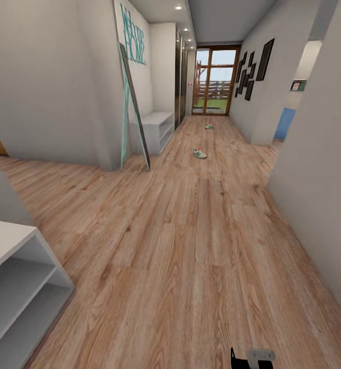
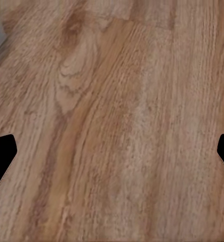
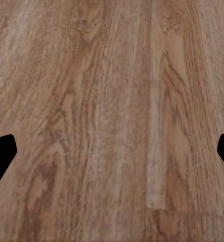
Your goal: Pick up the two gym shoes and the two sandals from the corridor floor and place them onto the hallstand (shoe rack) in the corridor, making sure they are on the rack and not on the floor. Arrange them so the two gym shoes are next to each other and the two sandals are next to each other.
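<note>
Two cream-white gym shoes lie apart on the wood-plank corridor floor (image 1: 191, 246), far ahead of me: the nearer shoe (image 1: 199, 153) mid-corridor and the farther shoe (image 1: 208, 126) towards the glass door. The sandals are out of view. At my near left stands a pale white unit (image 1: 17, 287) with two open tiers. Its upper part is cut off, so I cannot tell whether it is the hallstand. My left gripper (image 2: 112, 151) and right gripper (image 3: 112, 151) both hang open over bare floor planks, with nothing between the fingers. A bit of my right arm (image 1: 253, 356) shows at the bottom of the head view.
Further along the left wall a low white open shelf (image 1: 157, 128) stands under mint wall lettering, beside a leaning mirror (image 1: 134, 110). A grey wall (image 1: 319, 169) closes in on the right, with a side opening (image 1: 285, 123) beyond it. A glass door (image 1: 214, 82) ends the corridor.
</note>
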Motion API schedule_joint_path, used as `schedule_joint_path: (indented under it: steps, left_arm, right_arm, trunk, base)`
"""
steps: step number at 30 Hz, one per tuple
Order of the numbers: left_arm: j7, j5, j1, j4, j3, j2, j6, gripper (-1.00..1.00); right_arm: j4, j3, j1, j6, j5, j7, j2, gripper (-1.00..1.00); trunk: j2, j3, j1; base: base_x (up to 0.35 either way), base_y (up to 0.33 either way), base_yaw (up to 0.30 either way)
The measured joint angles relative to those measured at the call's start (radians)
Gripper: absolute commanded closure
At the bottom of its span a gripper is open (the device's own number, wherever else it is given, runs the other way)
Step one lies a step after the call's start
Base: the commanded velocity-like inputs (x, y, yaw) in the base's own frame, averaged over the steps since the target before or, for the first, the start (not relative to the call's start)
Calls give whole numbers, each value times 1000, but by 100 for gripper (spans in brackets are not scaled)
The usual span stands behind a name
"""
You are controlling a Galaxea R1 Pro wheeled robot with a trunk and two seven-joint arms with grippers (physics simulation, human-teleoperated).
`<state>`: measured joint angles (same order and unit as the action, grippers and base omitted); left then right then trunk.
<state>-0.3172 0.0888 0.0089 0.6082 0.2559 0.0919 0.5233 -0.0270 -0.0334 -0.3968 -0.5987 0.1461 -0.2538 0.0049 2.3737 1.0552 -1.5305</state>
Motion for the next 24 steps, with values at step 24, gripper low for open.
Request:
schedule_joint_path:
  steps: [24]
  left_arm:
    - [0,0,0,0,0,-1,-1,-100]
  right_arm:
    - [0,0,2,-2,3,3,-1,-100]
  trunk:
    - [0,0,0]
  base:
    - [335,0,-151]
